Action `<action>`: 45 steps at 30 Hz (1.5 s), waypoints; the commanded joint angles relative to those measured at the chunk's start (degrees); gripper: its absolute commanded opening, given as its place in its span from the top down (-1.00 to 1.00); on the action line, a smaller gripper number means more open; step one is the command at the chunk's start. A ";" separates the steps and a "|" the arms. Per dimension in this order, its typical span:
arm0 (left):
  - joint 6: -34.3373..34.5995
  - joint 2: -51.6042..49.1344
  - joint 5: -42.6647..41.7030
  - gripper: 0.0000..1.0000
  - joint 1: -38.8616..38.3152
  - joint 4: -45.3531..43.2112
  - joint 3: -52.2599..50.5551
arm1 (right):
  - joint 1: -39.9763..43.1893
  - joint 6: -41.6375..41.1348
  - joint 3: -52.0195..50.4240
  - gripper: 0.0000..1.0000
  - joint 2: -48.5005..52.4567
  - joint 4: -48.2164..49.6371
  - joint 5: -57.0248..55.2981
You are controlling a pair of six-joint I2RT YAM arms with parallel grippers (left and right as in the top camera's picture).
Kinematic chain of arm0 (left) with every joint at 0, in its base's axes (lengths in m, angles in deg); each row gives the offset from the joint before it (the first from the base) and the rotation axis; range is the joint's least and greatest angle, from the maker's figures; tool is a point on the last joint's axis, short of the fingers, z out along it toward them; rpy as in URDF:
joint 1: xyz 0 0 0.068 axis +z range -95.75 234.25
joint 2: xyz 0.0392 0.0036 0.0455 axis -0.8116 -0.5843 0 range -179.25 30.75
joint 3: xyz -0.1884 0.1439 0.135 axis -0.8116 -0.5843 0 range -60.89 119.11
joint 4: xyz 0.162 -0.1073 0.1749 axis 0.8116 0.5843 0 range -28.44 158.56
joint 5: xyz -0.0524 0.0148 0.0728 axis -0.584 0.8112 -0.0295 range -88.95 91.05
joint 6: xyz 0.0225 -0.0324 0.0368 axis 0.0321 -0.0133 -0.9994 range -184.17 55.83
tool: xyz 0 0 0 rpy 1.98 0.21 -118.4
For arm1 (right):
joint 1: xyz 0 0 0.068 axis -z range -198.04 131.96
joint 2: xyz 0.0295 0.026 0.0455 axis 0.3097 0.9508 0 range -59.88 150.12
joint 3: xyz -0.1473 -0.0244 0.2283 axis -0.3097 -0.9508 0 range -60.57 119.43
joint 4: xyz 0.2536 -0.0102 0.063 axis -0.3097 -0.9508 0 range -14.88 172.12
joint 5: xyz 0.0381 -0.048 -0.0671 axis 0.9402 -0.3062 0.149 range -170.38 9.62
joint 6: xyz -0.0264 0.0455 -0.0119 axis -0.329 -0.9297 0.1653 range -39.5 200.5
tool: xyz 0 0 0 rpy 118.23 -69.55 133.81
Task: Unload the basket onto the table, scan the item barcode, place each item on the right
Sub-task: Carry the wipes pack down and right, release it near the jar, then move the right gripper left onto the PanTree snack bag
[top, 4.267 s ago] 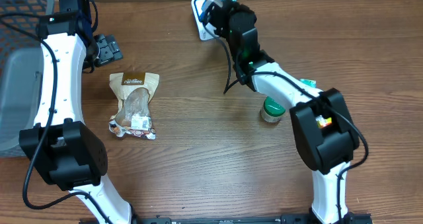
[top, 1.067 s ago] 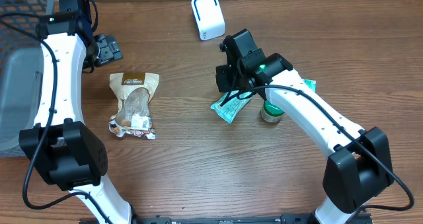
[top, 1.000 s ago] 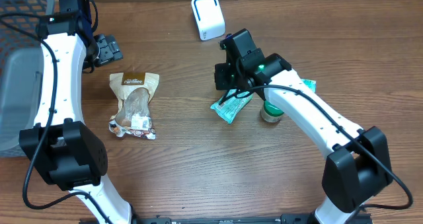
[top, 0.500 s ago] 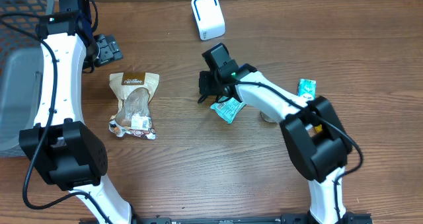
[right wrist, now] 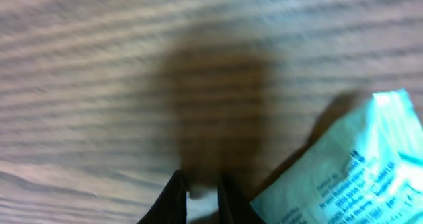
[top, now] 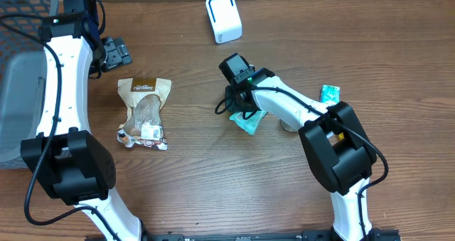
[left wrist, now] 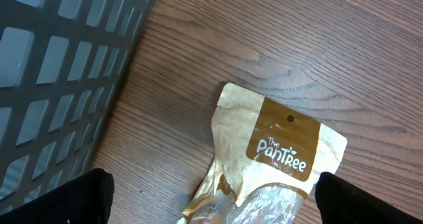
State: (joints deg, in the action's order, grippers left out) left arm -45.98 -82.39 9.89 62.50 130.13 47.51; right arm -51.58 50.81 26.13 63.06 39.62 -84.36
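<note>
A teal packet (top: 250, 121) lies flat on the wooden table, right of centre. My right gripper (top: 235, 106) is low over its upper left corner. In the right wrist view the right gripper (right wrist: 201, 186) has its jaws almost together with a pale strip of the packet's edge between them. The rest of the teal packet (right wrist: 350, 174) spreads out to the right, blurred. The white scanner (top: 223, 18) stands at the back of the table. My left gripper (top: 114, 52) hangs open at the far left, its fingers (left wrist: 86, 194) wide apart above a brown snack pouch (left wrist: 281, 151).
The brown pouch (top: 144, 113) lies left of centre. A dark grey basket (top: 18, 70) fills the left edge and shows as a basket wall (left wrist: 59, 65) in the left wrist view. A second small teal packet (top: 328, 94) lies right of the right arm.
My right arm carried the teal packet from the scanner down to the table, then swung low. The packet now lies flatter, shifted slightly. The left arm has not moved.
</note>
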 commanded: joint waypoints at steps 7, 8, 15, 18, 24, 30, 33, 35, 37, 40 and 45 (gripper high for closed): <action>0.22 0.96 0.13 -0.99 -0.39 -0.02 0.39 | 6.25 2.97 0.79 0.78 1.27 -12.90 -1.18; 0.22 0.96 0.15 -0.99 -0.39 -0.02 0.39 | 6.86 3.15 0.76 0.81 1.27 -14.08 -1.44; 0.22 0.96 0.15 -0.99 -0.39 0.00 0.39 | 10.51 4.09 0.76 0.82 1.27 -22.01 -9.40; 0.22 0.96 0.15 -0.99 -0.39 -0.02 0.39 | 11.23 9.25 0.70 0.69 1.27 -23.67 -10.38; 0.22 0.96 0.15 -0.99 -0.39 -0.02 0.39 | 11.54 9.57 0.70 0.62 1.27 -22.16 -8.15; 0.22 0.96 0.15 -0.99 -0.39 0.00 0.39 | 10.78 9.60 0.70 -0.48 1.27 -16.63 4.15; 0.22 0.96 0.15 -0.99 -0.39 -0.02 0.39 | 9.88 9.62 0.70 -0.50 1.27 -13.49 13.11; 0.22 0.96 0.15 -0.99 -0.39 0.00 0.39 | 9.01 9.62 0.70 -0.50 1.27 -11.58 17.27; 0.22 0.96 0.13 -0.99 -0.39 -0.02 0.39 | 7.74 9.62 0.70 -0.51 1.27 -9.11 20.31; 0.22 0.96 0.15 -0.99 -0.39 -0.02 0.39 | 5.16 9.62 0.70 -0.57 1.27 -5.64 23.63; 0.22 0.96 0.15 -0.99 -0.39 0.00 0.39 | -1.27 9.60 0.70 -0.80 1.27 -0.55 24.68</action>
State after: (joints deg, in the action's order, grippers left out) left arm -45.98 -82.39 9.89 62.50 130.15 47.51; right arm -48.87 60.40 27.74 62.86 37.39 -62.92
